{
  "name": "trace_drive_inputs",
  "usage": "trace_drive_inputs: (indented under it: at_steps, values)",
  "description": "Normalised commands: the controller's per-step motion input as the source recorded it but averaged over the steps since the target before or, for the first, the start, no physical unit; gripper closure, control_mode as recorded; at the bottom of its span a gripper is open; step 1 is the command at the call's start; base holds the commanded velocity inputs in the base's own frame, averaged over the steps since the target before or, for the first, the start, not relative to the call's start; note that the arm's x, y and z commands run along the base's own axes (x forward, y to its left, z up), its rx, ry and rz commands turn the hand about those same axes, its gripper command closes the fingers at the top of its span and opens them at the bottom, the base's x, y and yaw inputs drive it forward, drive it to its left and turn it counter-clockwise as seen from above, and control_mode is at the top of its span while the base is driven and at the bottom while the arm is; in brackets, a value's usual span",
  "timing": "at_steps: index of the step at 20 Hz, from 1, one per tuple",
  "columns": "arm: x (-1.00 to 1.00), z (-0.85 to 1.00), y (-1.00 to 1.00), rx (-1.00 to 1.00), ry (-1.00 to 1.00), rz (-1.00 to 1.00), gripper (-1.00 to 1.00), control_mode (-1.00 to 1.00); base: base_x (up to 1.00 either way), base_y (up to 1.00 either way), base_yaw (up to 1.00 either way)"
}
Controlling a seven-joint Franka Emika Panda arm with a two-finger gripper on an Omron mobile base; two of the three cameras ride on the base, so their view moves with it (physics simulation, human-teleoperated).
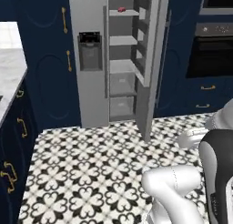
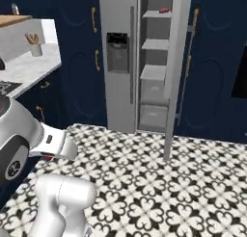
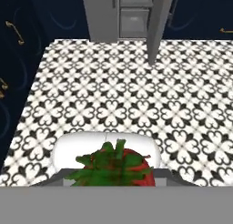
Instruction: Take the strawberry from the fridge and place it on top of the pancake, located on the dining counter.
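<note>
So the jaws (image 3: 113, 180) are clamped on the strawberry (image 3: 119, 166), which sits right between them with its green leafy top facing the hand camera. Just past the jaws there's the black-and-white patterned floor (image 3: 136, 95). Farther ahead of them stands the grey fridge (image 1: 91, 59) with its right door swung open, and a small red lump (image 1: 122, 9) lies on the top shelf (image 1: 124, 12) inside.

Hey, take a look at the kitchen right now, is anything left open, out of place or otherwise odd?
Yes. The fridge has its right door standing wide open, grey shelves exposed. A small red item lies on the top shelf. In the hand view a strawberry with green leaves sits right at the gripper; whether the fingers clamp it, I cannot tell.
</note>
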Motion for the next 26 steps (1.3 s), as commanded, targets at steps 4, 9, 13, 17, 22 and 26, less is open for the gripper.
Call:
trace_drive_inputs:
  at_steps: [4, 9, 13, 17, 22, 26]
  values:
    - [0.0, 0.0, 0.0, 0.0, 0.0, 0.0, 1.0, 1.0, 0.0, 0.0, -0.99]
    - [0.0, 0.0, 0.0, 0.0, 0.0, 0.0, 1.0, 1.0, 0.14, 0.0, -0.9]
    - [0.0, 0.0, 0.0, 0.0, 0.0, 0.0, 1.0, 1.0, 0.57, 0.0, -0.75]
    - [0.0, 0.0, 0.0, 0.0, 0.0, 0.0, 1.0, 1.0, 0.52, 0.0, -0.69]
    - [0.0, 0.0, 0.0, 0.0, 0.0, 0.0, 1.0, 1.0, 0.73, 0.09, -0.63]
    - [0.0, 0.0, 0.0, 0.0, 0.0, 0.0, 1.0, 1.0, 1.0, 0.33, -0.46]
